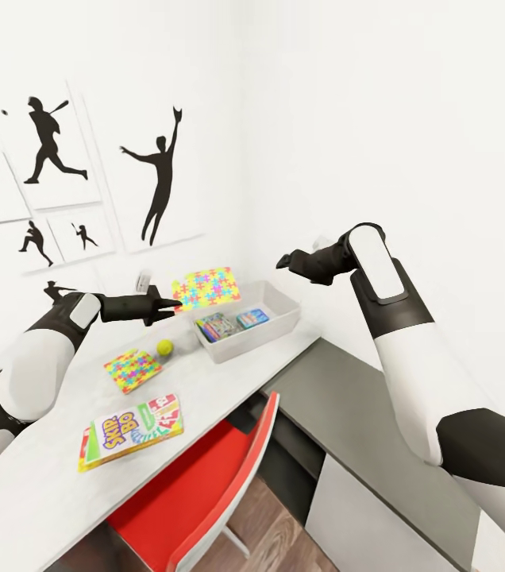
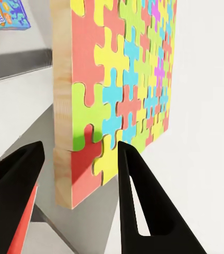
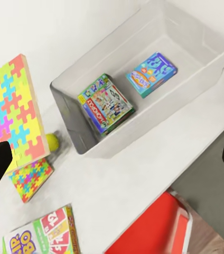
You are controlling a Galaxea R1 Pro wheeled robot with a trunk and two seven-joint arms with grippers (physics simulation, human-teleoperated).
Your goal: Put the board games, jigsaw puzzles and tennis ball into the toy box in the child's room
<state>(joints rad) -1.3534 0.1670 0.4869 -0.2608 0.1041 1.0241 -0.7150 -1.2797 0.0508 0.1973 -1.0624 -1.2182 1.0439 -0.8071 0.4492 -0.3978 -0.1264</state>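
While two board games already lie in the toy box (image 1: 284, 318), the green-bordered one (image 3: 106, 104) and the blue one (image 3: 151, 73), the step in hand is the larger jigsaw puzzle (image 1: 206, 287). The left gripper (image 1: 167, 304) holds it off the table (image 1: 38, 477), just beside the box's near end, gripping it by one corner. In the left wrist view the puzzle (image 2: 120, 90) stands on edge, with its corner between the two dark fingers (image 2: 138, 201); the jaws look closed on its thickness, though the contact itself is hard to make out.

Still on the table are the smaller jigsaw puzzle (image 1: 132, 369), the tennis ball (image 1: 164, 347) just beside it, and the SKIP-BO game (image 1: 132, 430) nearer the robot, by the red chair (image 1: 205, 492).

The right gripper (image 1: 291, 260) hovers above the box, well apart from everything; its fingers show just at the edges of the right wrist view, spread wide and empty.

The next move probably calls for carrying the puzzle over the box's opening and tilting it flatter, since it looks nearly as wide as the bin, then letting go.
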